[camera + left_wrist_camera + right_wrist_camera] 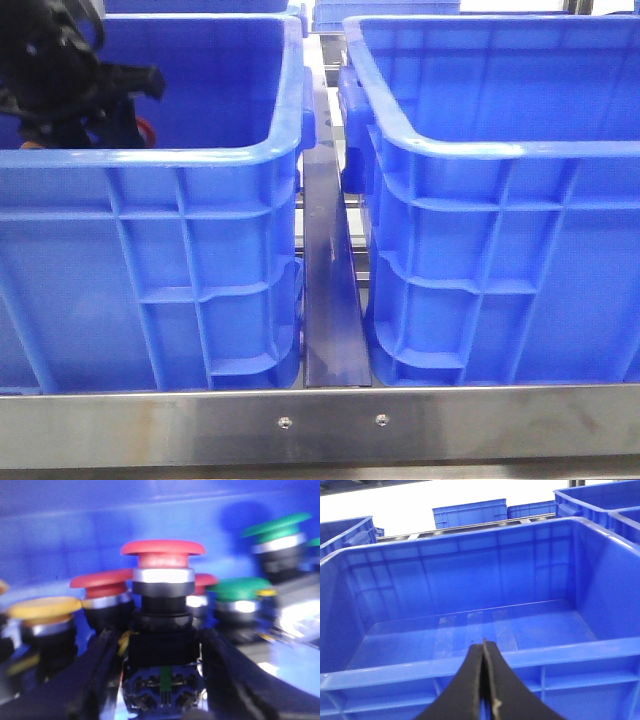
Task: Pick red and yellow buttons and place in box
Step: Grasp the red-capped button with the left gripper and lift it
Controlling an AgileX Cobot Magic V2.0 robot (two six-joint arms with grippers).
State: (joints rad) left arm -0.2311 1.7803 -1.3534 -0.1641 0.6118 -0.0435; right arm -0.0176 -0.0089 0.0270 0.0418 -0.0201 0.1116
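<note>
Red mushroom-capped push button point(163, 555) stands between my left gripper's point(162, 680) spread black fingers point(95, 680); I'd pinch its black body squarely, while my right gripper point(484, 680) waits pressed together.

Two crates stand side by side on the table, the left crate point(200, 260) and the right crate point(500, 250), with a narrow gap point(330, 300) between them; both sit just behind the table's front edge point(320, 425). More crates point(470, 512) stand behind them. Inside the left crate, buttons point(162, 575) stand upright, crowded together.
</note>
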